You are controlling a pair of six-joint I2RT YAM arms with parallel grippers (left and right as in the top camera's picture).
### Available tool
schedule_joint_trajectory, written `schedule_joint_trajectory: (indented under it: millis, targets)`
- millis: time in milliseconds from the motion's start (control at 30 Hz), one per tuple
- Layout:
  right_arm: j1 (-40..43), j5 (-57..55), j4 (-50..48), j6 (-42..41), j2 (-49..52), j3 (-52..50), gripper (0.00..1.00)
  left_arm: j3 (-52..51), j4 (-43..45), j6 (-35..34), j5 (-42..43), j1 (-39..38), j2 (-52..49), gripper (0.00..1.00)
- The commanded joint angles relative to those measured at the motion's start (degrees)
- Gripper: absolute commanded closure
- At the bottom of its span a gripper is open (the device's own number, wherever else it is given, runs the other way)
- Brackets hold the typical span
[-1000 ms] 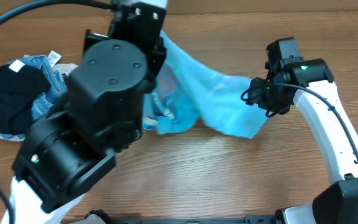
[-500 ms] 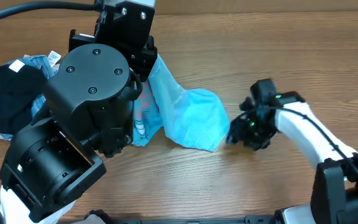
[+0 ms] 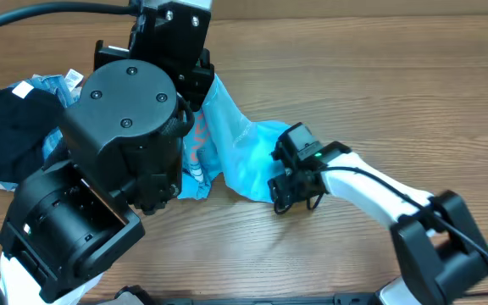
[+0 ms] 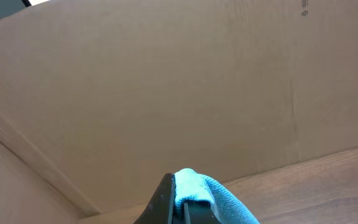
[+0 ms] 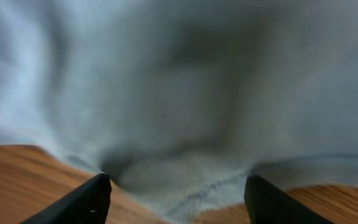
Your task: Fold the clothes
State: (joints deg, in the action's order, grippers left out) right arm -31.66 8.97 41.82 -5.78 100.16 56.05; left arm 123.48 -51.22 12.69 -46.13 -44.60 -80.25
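The light-blue T-shirt hangs from my raised left gripper and bunches on the wooden table, red-and-white letters showing near the left arm. In the left wrist view my left gripper is shut on a fold of the blue shirt, held high. My right gripper is low at the shirt's lower right edge. In the right wrist view its fingers are wide open, with the shirt's hem between and just ahead of them, blurred.
A pile of other clothes, dark fabric and blue denim, lies at the left. A cardboard wall stands behind the table. Bare wooden tabletop lies right and front.
My right arm has let go of the shirt corner, swung down and left, and now sits at the shirt's lower edge. The shirt has collapsed leftward. The left arm shifted slightly left, then held.
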Motion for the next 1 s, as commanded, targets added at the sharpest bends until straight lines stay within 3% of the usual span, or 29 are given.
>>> schedule_joint_trajectory:
  millis: [0,100,133,200,333,433,567,700,967]
  targets:
    - [-3.0,-3.0,0.0,0.2,2.5,-0.2,0.35,1.5,0.5,1.0,-0.9,0.3,0.9,0.96]
    - [-3.7,-3.8,0.4,-0.2,2.3,0.0,0.76,1.5,0.5,0.8,-0.9,0.3,0.9,0.96]
    - [-3.7,-3.8,1.2,-0.3,1.9,0.2,0.86,1.5,0.5,0.8,-1.0,0.3,0.9,0.96]
    - [-3.0,-3.8,3.8,-1.7,0.0,1.5,0.95,1.5,0.5,0.9,-1.0,0.3,0.9,0.96]
    - [-0.2,-4.2,10.8,-1.9,-10.2,7.5,0.96,1.5,0.5,0.9,-5.7,0.3,0.9,0.96]
    - [3.8,-10.8,14.3,-7.1,-19.5,13.5,0.96,1.6,0.5,1.1,-9.5,0.3,1.2,0.96]
    - [13.0,-15.4,15.6,-10.8,-30.7,21.7,0.96,1.6,0.5,1.5,-10.0,0.3,2.1,0.96]
    - [17.0,-15.4,15.6,-10.8,-35.3,24.7,0.96,2.6,0.5,1.4,-9.9,0.3,4.4,0.96]
    - [17.1,-15.4,18.9,-12.3,-38.5,25.6,0.96,3.2,-1.3,0.8,-9.8,0.2,10.9,0.96]
